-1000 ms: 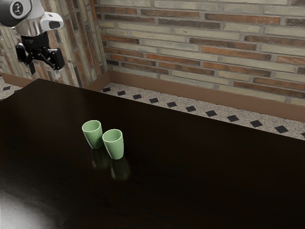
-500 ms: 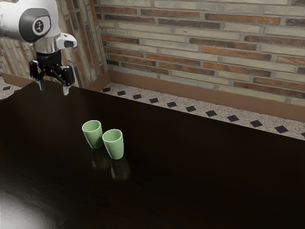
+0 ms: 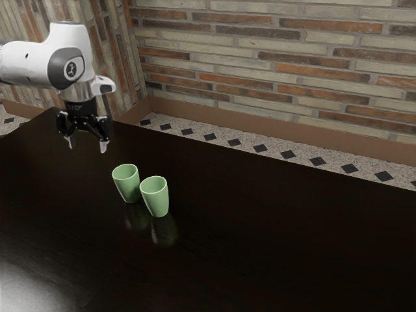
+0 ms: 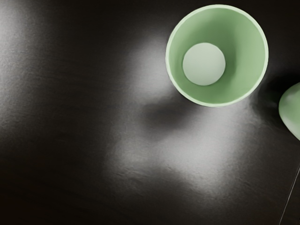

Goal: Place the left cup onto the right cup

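Two pale green cups stand upright and close together on the dark table [image 3: 260, 247]. The left cup [image 3: 126, 182] sits a little farther back than the right cup [image 3: 154, 195]. My black gripper [image 3: 86, 143] hangs open above the table, up and toward the exterior view's left of the left cup, with nothing between its fingers. From the wrist view I look straight down into the left cup [image 4: 216, 55], and the outer side of the right cup [image 4: 290, 110] shows beside it.
The glossy dark table stretches wide around the cups. Behind it runs a brick wall [image 3: 292, 58] above a tiled floor strip [image 3: 286, 153]. The table's back edge runs diagonally just behind the gripper.
My arm has swung down and toward the exterior view's right, bringing the open gripper closer to the left cup. The cups have not moved.
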Action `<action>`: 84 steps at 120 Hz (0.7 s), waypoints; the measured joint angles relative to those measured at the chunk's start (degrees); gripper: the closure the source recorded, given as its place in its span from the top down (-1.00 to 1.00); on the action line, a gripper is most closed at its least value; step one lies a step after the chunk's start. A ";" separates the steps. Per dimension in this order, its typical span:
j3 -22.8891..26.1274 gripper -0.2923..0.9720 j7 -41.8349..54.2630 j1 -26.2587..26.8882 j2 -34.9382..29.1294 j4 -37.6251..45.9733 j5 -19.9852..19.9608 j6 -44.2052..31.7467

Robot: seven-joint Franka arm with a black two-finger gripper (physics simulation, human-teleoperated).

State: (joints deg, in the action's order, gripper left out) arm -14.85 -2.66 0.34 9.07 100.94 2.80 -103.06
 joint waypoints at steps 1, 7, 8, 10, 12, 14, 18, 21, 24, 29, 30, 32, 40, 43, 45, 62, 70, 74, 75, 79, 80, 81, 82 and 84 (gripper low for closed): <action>0.00 0.54 -0.02 -0.07 0.14 0.07 -0.09 -0.11; 0.00 0.54 -0.12 -0.50 0.80 0.67 -0.67 -0.83; 0.00 0.54 -0.14 -0.55 0.88 0.76 -0.76 -0.94; 0.00 0.54 -0.17 -0.65 1.07 0.97 -0.95 -1.19; 0.00 0.54 -0.20 -0.72 1.26 1.15 -1.10 -1.42; 0.00 0.54 -0.23 -0.77 1.44 1.31 -1.25 -1.64; 0.00 0.54 -0.29 -0.83 1.81 1.55 -1.49 -2.10; 0.00 0.54 -0.33 -0.84 2.02 1.72 -1.63 -2.45; 0.00 0.54 -0.37 -0.85 2.24 1.91 -1.75 -2.80; 0.00 0.54 -0.42 -0.86 2.69 2.10 -1.90 -3.45; 0.00 0.54 -0.43 -0.86 2.81 2.12 -1.92 -3.58; 0.00 0.54 -0.45 -0.86 3.01 2.16 -1.97 -3.83; 0.00 0.54 -0.47 -0.86 3.87 2.23 -2.09 -4.99; 0.00 0.54 -0.48 -0.86 4.20 2.21 -2.12 -5.46; 0.00 0.54 -0.48 -0.86 4.38 2.20 -2.14 -5.76; 0.08 0.54 -0.42 -0.78 6.00 2.08 -2.65 -8.50; 0.38 0.54 -0.33 -0.85 6.67 1.95 -3.02 -9.86; 0.76 0.54 -0.29 -1.02 6.93 1.89 -3.15 -10.43; 0.87 0.54 -0.28 -1.12 6.98 1.88 -3.18 -10.55; 1.25 0.54 -0.24 -1.47 7.30 1.82 -3.29 -11.02; 1.32 0.54 -0.23 -1.54 7.37 1.81 -3.32 -11.13; 1.40 0.54 -0.22 -1.60 7.46 1.80 -3.36 -11.23; 1.46 0.54 -0.21 -1.66 7.54 1.79 -3.40 -11.33; 1.56 0.54 -0.19 -1.75 7.67 1.78 -3.46 -11.52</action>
State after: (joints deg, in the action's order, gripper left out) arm -13.29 -2.85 -1.41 16.73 102.72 -0.67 -114.58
